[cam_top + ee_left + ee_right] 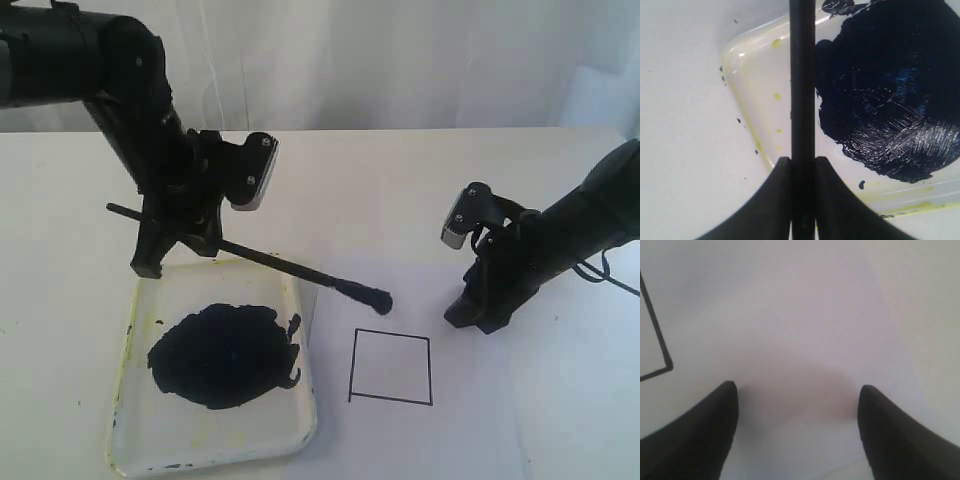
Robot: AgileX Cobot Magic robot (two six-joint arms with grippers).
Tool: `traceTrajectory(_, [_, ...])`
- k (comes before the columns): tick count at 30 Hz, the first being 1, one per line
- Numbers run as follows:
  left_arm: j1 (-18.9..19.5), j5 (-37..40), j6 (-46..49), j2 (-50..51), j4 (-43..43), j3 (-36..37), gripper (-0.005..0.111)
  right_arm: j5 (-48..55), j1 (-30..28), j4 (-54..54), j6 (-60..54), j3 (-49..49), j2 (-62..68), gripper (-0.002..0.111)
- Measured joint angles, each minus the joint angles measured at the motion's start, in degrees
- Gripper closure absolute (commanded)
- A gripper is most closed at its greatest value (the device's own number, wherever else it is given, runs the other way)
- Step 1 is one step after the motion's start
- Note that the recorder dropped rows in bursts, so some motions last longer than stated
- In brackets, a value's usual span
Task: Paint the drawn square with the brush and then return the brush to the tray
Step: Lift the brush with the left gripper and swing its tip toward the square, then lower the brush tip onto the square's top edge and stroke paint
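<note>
My left gripper point(178, 250) is shut on the brush point(280, 265), a long black stick held above the far edge of the tray point(300, 425). Its dark loaded tip point(378, 297) hangs just beyond the tray, a little above the drawn square point(391, 368), which is blank inside its thin black outline. In the left wrist view the brush point(802, 90) runs straight out between the fingers point(777, 200) over the tray rim point(742, 90) and the blue-black paint puddle point(890, 100). My right gripper point(797, 395) is open and empty over the paper, right of the square's corner point(660, 352).
The paint puddle point(222, 355) fills the middle of the tray. White paper point(480, 420) lies under the square and reaches toward the front edge. The right arm point(540, 250) hovers low over the table to the square's right. A white curtain hangs behind.
</note>
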Motion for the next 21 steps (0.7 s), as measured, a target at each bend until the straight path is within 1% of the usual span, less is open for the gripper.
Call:
traceTrajectory(2, [-0.3,3.7,-0.2,0.2,-0.2,-2.1,0.107,0.0,0.0,0.5,-0.1,-0.1,0.3,0.044])
traceTrajectory(4, [-0.5,4.6,0.0,1.0,-0.4,-2.2,0.107,-0.1,0.0,0.6,-0.2,-0.2,0.4,0.044])
traceTrajectory(8, [-1.8,4.8,0.0,1.8,-0.5,-2.2,0.107,-0.5,0.0,0.7,-0.2,-0.2,0.4,0.044])
traceTrajectory(14, [-4.3,4.0,-0.1,3.5,1.7,-2.2,0.107,-0.6,0.0,0.7,-0.2,-0.2,0.4,0.044])
traceTrajectory(21, [-4.6,4.4,-3.3,4.6,3.0,-5.6,0.107,-0.6,0.0,0.7,-0.2,-0.2,0.4,0.044])
